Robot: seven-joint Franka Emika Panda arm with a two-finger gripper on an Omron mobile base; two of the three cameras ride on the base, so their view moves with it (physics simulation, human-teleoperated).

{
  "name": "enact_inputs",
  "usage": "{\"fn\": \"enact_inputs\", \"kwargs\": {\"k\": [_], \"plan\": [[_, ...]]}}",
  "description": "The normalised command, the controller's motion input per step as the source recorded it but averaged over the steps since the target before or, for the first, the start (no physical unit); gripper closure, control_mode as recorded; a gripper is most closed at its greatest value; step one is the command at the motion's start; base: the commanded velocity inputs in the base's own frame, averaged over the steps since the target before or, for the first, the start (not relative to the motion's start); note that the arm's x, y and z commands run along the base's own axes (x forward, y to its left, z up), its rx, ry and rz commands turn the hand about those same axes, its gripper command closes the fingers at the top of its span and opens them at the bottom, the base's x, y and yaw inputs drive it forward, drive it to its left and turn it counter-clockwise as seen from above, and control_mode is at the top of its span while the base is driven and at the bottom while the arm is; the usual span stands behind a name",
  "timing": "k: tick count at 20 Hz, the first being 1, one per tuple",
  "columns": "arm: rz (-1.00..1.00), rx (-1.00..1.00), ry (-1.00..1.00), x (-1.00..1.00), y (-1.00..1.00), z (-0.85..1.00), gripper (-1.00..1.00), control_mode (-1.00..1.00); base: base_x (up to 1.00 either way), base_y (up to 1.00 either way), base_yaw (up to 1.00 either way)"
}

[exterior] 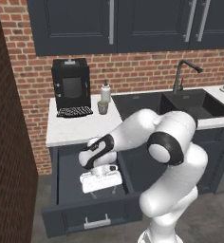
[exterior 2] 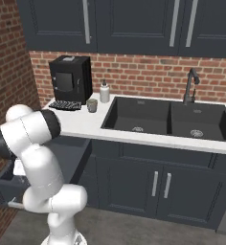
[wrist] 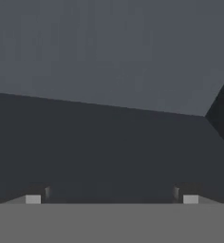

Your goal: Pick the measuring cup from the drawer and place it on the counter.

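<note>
The dark slate-blue drawer [exterior: 69, 178] stands pulled out under the left end of the white counter [exterior: 80, 127]. My gripper [exterior: 104, 191] reaches down into the drawer, pointing at its floor, with the jaws wide open. In the hand view the two fingertips [wrist: 33, 199] stand far apart with nothing between them, and ahead lie the drawer's bare dark floor and wall [wrist: 109, 142]. The measuring cup is hidden from all views. In the right base view my arm covers most of the drawer [exterior 2: 74, 153].
On the counter's left end stand a black coffee machine [exterior: 71, 88], a white soap bottle [exterior: 105, 91] and a grey-green mug [exterior: 102, 107]. A black double sink [exterior: 173, 105] with a faucet [exterior: 180, 76] lies to the right. A brick wall [exterior: 9, 142] closes the left side.
</note>
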Motion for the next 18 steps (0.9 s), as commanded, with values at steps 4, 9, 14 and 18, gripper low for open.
{"fn": "enact_inputs", "kwargs": {"k": [4,9,14,18], "plan": [[0.00,0.05,-0.01,0.05,0.00,0.93,-1.00,-1.00,0.00,0.00,0.00],[-0.01,0.06,-0.05,0.47,0.00,0.64,-1.00,-1.00,0.00,0.00,0.00],[-0.08,0.01,-0.01,0.55,0.05,0.10,-1.00,-1.00,0.00,0.00,0.00],[-0.05,0.00,0.00,0.61,0.31,0.00,-1.00,-1.00,0.00,0.00,0.00]]}}
